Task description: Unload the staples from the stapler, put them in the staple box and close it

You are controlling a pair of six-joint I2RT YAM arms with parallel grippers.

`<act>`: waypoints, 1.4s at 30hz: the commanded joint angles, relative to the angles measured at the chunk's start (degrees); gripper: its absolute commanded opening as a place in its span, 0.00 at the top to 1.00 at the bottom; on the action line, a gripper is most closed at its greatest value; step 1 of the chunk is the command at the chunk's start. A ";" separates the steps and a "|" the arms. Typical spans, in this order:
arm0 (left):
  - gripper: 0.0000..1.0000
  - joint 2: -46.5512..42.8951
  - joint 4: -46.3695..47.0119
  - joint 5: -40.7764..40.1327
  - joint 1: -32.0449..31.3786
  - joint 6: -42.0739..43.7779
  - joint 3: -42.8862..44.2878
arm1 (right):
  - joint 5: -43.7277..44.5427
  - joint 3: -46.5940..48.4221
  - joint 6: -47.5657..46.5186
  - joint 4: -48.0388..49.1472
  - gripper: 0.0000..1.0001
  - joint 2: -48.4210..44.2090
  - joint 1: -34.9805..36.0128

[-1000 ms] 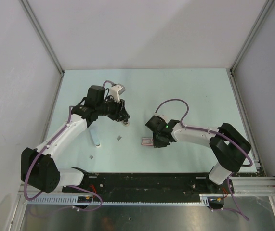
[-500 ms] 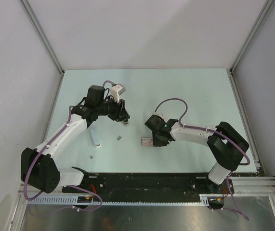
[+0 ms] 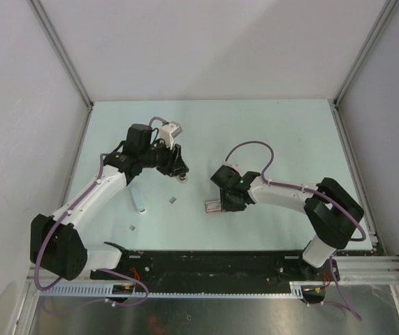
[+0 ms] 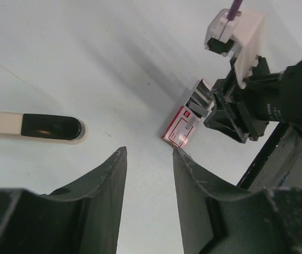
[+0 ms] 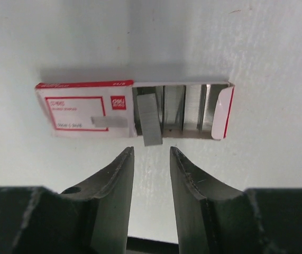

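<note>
The stapler (image 3: 138,199) lies on the table left of centre; in the left wrist view it is a cream bar with a black end (image 4: 34,126). A red and white staple box (image 3: 214,205) lies near the middle, its tray slid open (image 5: 182,108). One grey staple strip (image 5: 151,121) sticks out of the tray over its near edge. My right gripper (image 5: 151,151) is open and empty, just short of that strip; it sits beside the box (image 3: 226,204). My left gripper (image 4: 149,153) is open and empty, above the table right of the stapler (image 3: 180,174).
Two small grey staple pieces lie on the table, one (image 3: 173,200) between stapler and box, one (image 3: 132,227) nearer the front. A black rail (image 3: 206,264) runs along the near edge. Metal frame posts (image 3: 63,56) stand at the back corners.
My right wrist has shifted slightly by the box. The box, stapler and left arm have stayed where they were.
</note>
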 commanded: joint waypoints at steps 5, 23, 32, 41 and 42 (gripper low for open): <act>0.55 -0.80 -0.18 2.18 -0.50 1.93 0.02 | 4.01 2.42 -0.77 -0.56 0.64 -7.12 0.53; 0.55 -0.33 -0.48 2.17 -0.52 2.23 0.32 | 5.69 3.41 -5.39 1.51 0.66 0.18 0.51; 0.55 -0.42 -0.58 1.99 -0.50 2.16 0.34 | 4.83 3.51 -5.98 2.39 0.72 1.40 -0.02; 0.55 -0.17 -0.66 2.00 -0.53 2.12 0.28 | 4.26 3.97 -6.03 3.57 0.85 1.22 -0.45; 0.55 -0.15 -0.66 2.01 -0.52 2.12 0.28 | 4.24 3.99 -6.03 3.72 0.86 1.07 -0.48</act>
